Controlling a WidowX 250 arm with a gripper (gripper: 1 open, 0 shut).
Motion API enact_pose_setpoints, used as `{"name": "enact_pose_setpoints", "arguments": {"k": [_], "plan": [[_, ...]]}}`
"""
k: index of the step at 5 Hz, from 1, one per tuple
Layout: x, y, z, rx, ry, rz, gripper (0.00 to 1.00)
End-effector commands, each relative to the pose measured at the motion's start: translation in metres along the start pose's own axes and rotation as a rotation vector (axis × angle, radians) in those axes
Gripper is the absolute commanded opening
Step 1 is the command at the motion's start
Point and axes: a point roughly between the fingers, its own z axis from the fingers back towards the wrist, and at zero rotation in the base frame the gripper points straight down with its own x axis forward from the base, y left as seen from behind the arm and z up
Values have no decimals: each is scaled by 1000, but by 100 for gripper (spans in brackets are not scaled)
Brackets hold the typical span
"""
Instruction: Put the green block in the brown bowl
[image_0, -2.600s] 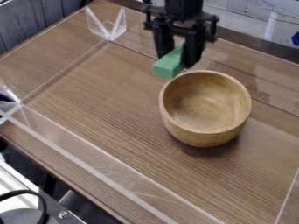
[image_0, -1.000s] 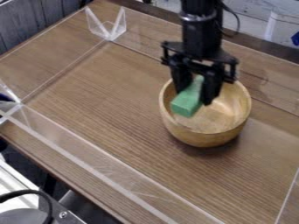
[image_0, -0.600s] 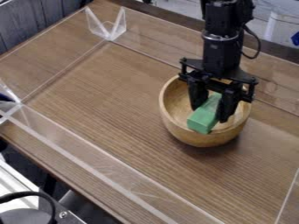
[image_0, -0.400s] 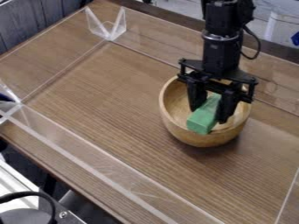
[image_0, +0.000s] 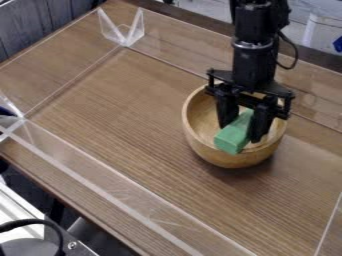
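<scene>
Bright green block (image_0: 234, 133), light-brown bowl (image_0: 203, 145), black gripper (image_0: 247, 108), brown tabletop (image_0: 127, 130) with fine grain and pale whitish lines across it

The mouth of the brown bowl (image_0: 201, 143) is blocked from above by the black gripper (image_0: 251, 98) and the green block (image_0: 237, 132); open passage is left over the bare wooden tabletop (image_0: 114, 110) on the bowl's left in the camera view; farther off, that side is interrupted by a clear angular object (image_0: 122, 27).
</scene>
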Motion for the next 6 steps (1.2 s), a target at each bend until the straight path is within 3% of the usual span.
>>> {"name": "enact_pose_setpoints", "arguments": {"k": [1, 3, 6], "plan": [[11, 2, 4, 21, -67, -9, 0], [19, 7, -6, 66, -118, -1, 0], [25, 20, 25, 37, -176, -54, 0]]}}
